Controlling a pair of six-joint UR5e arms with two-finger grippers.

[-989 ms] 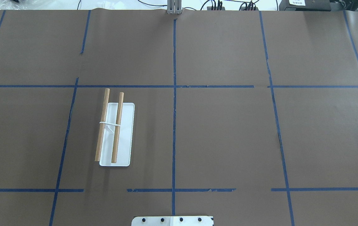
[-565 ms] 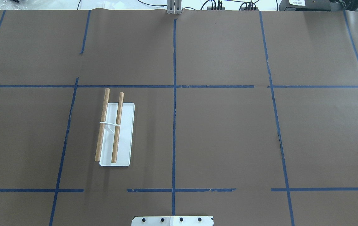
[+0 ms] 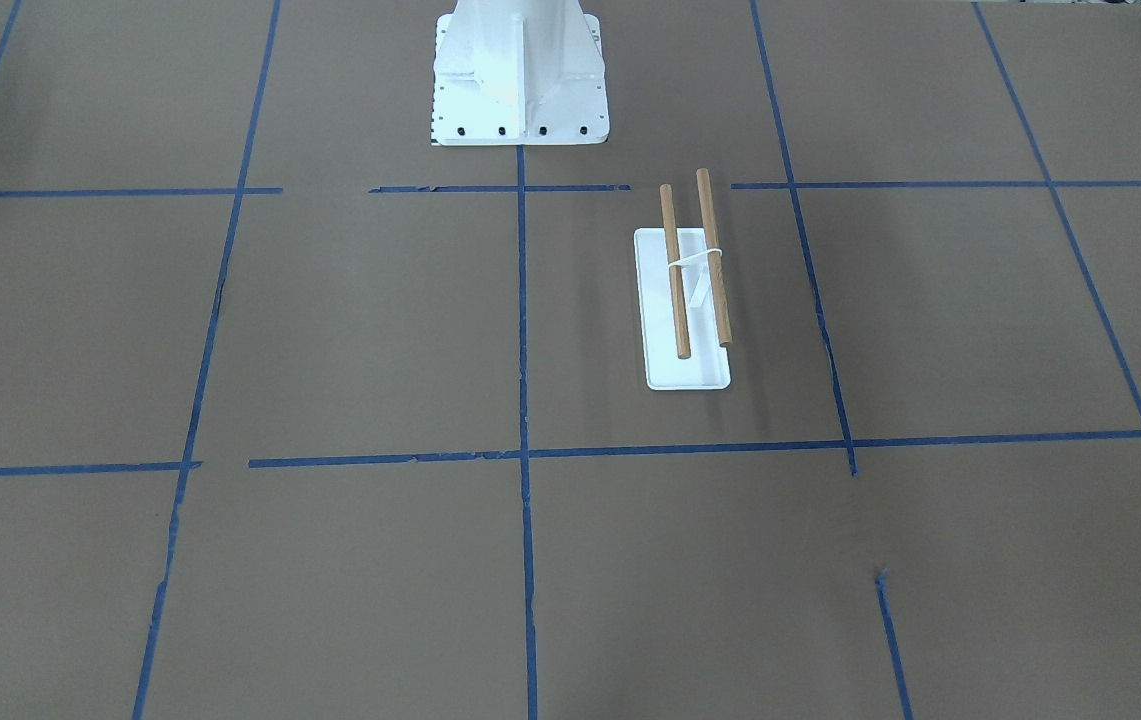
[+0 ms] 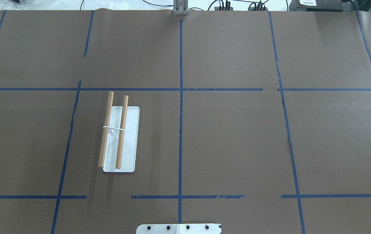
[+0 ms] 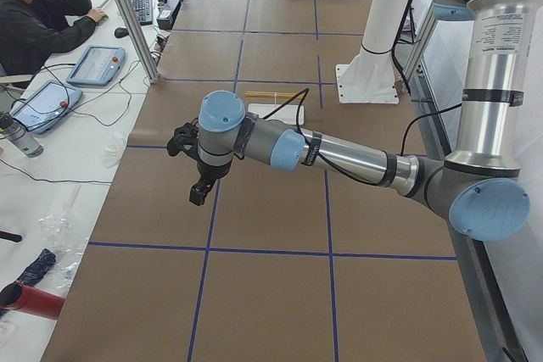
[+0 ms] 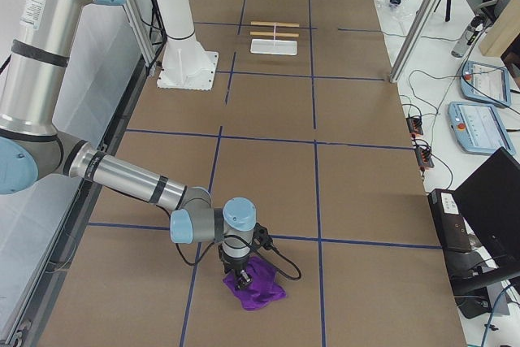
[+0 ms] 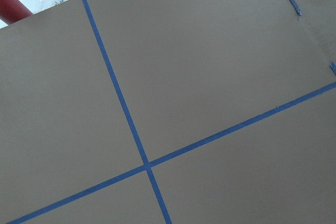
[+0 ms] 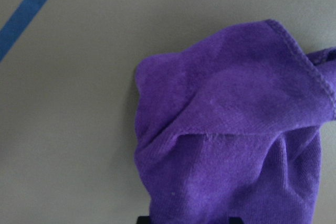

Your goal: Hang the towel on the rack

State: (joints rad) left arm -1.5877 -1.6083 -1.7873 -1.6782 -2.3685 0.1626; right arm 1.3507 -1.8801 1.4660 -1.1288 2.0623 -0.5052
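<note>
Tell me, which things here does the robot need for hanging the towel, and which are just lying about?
Part of the job: purple towel, crumpled on the table; rack with two wooden bars; right gripper, down at the towel; left gripper, above bare table.

Just lying about: red tube; control tablets; keyboard.

Lighting is bright, even and diffuse across the table [image 4: 237, 136], and its brown covering shows no glare. The rack [image 4: 119, 136] casts only a faint, soft shadow. Far beyond the rack, past the table edge, the overhead view washes out to white. The right wrist view is soft-focused, and the towel [image 8: 236, 129] has a dim shadow at its left edge.
</note>
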